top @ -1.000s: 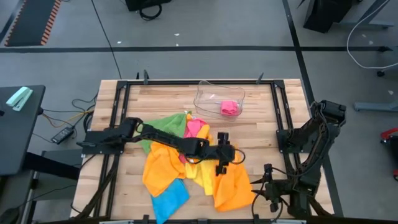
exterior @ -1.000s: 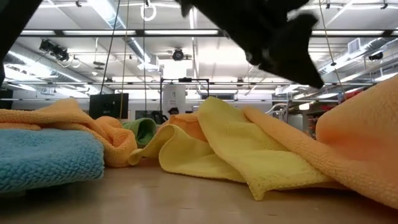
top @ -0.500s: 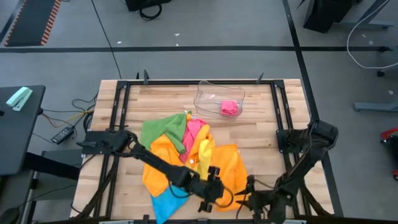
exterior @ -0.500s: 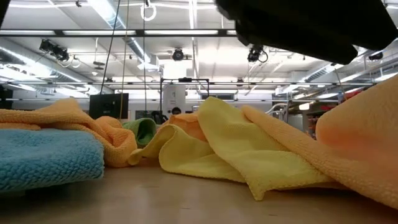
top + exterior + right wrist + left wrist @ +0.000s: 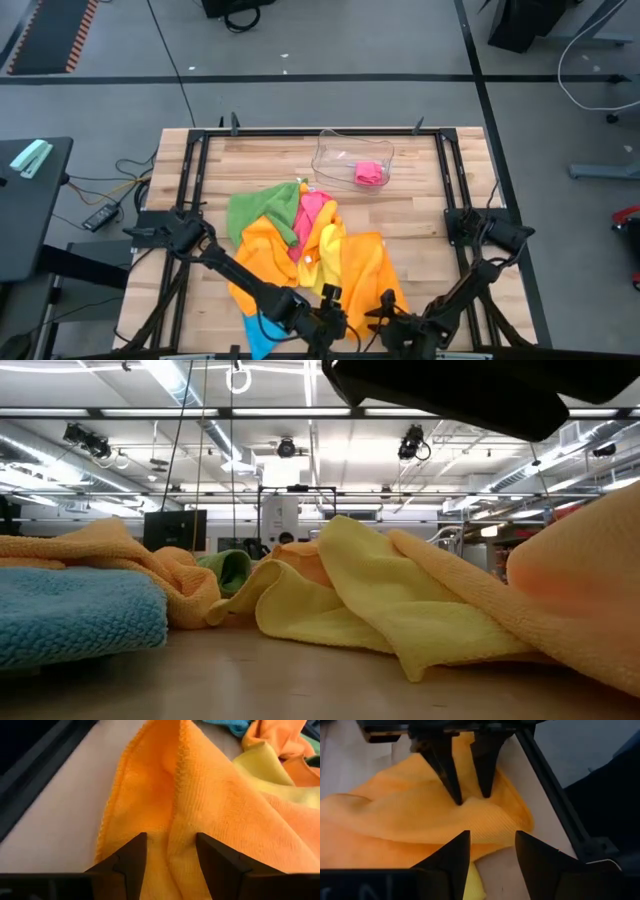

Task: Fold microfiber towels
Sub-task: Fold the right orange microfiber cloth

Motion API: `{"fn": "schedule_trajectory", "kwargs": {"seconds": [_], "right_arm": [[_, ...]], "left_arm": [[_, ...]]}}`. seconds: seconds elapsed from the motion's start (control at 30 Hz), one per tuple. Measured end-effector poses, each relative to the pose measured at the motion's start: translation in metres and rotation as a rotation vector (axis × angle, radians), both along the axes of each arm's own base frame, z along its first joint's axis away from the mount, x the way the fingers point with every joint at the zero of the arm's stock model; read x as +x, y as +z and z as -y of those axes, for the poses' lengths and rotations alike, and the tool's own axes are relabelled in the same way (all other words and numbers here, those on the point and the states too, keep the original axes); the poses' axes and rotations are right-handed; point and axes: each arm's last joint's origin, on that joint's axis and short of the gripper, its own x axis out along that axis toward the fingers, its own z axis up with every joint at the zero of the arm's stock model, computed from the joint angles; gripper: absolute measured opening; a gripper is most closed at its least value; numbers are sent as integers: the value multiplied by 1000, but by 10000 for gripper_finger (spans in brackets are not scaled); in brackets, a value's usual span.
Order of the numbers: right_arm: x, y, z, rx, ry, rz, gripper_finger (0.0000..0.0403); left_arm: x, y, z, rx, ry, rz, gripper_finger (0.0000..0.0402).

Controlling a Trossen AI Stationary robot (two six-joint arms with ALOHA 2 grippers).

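Left gripper [image 5: 325, 318]: near table edge, jaws apart, nothing held; orange towel [image 5: 200, 800] just ahead.
Right gripper [image 5: 469, 795]: facing it, fingers parted, tips pressing the same towel's fold, not clamped.
Towels: orange on the heap's near right; yellow [image 5: 370, 595], blue [image 5: 75, 615], green [image 5: 262, 208], pink [image 5: 313, 206] alongside.
Advice: each gripper should take one corner of a single layer, then lift evenly.
Risk: pinching the neighbouring yellow cloth too.

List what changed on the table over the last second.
The left gripper swept from the middle of the towel pile to the table's near edge. The right gripper came in to face it there, both now at the orange towel. Green towel, blue towel and the clear tray with its pink cloth stayed put.
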Motion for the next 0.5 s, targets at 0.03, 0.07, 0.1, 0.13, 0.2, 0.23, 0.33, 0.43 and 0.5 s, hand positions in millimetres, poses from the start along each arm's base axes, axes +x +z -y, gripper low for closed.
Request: {"fn": "schedule_trajectory", "kwargs": {"seconds": [0.03,0.07,0.1,0.13,0.2,0.23,0.33,0.43,0.5], "right_arm": [[0,0,1,5,-4,0,181],[-1,-1,2,2,-12,4,180],[-1,-2,3,0,-25,10,179],[-2,-1,4,-5,-34,13,176],[-3,0,6,-18,-41,16,171],[-4,0,6,-24,-39,14,169],[-5,0,5,-28,-37,13,160],[-6,1,4,-19,-42,18,153],[-6,5,3,-13,-37,26,148]], "left_arm": [[-1,0,1,1,-2,-1,163],[-1,0,1,4,-1,-2,161],[-1,-1,1,7,0,-6,160],[-2,-1,1,11,1,-10,159],[-2,-1,1,13,1,-12,156],[-2,-1,1,12,2,-11,154],[-2,-1,1,13,2,-11,150],[-2,-1,1,13,2,-10,146],[-2,-1,1,13,2,-11,143]]}}
